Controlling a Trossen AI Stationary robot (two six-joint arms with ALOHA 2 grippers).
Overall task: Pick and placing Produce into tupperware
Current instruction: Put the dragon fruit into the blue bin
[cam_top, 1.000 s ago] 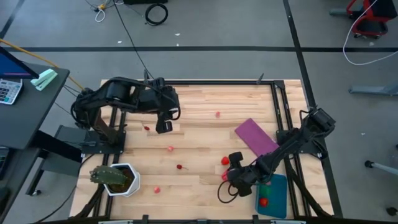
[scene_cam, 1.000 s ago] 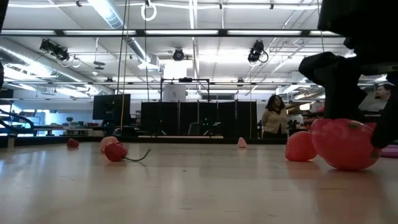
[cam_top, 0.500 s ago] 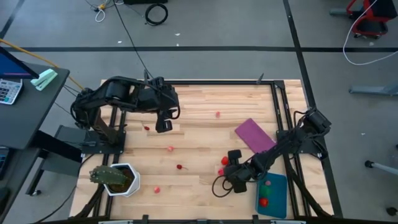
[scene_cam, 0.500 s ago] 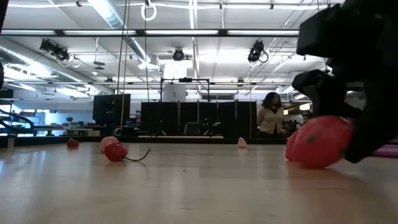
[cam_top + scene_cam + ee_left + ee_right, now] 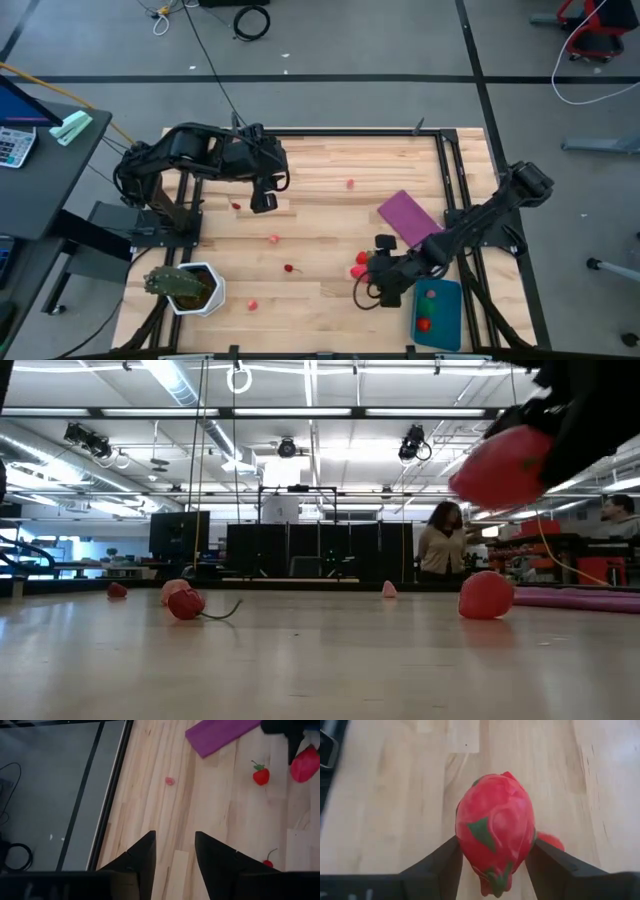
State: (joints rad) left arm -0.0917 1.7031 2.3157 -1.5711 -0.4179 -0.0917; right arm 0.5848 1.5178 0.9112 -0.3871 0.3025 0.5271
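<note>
Wooden slatted table (image 5: 330,215): your teal-blue rectangular plastic tupperware (image 5: 443,300) holds red and green toy pieces (image 5: 424,322); right gripper (image 5: 495,851) clamps red-pink toy fruit (image 5: 495,832); left gripper (image 5: 174,851) parted, empty.

From the low view the right gripper (image 5: 560,435) is cut off at the top and right edges, and the red fruit (image 5: 500,465) it carries shows only as a blur; from above, that gripper (image 5: 385,278) covers most of the same fruit; the tupperware (image 5: 440,312) sits wholly in view near the bottom edge, and what the red and green pieces inside it are is too small to tell; a small pink piece (image 5: 170,781) far off on the table (image 5: 220,810) cannot be identified either.
</note>
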